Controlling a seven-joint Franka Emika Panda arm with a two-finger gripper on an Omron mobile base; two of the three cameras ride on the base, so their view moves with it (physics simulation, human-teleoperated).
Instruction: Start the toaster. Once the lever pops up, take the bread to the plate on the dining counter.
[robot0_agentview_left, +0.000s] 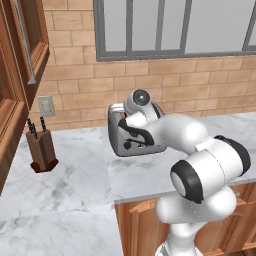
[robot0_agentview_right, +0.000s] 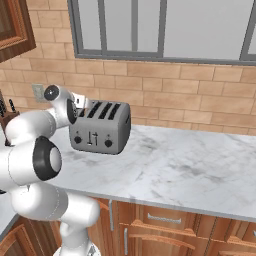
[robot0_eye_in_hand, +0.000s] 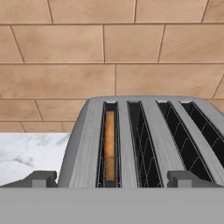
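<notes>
The gripper (robot0_eye_in_hand: 112, 178), fingers apart, hovers above the toaster (robot0_agentview_right: 100, 128), where the thin, light, likely brittle bread (robot0_eye_in_hand: 110, 144) should be pinched across its faces.

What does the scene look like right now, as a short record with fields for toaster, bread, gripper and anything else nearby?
toaster: upright on the marble counter, against the brick wall
bread: sunk in the leftmost slot as the hand view shows it
other slots: hold no bread
gripper: open, fingertips apart at the toaster's near edge, holding nothing
knife block: on the counter, left of the toaster
</notes>
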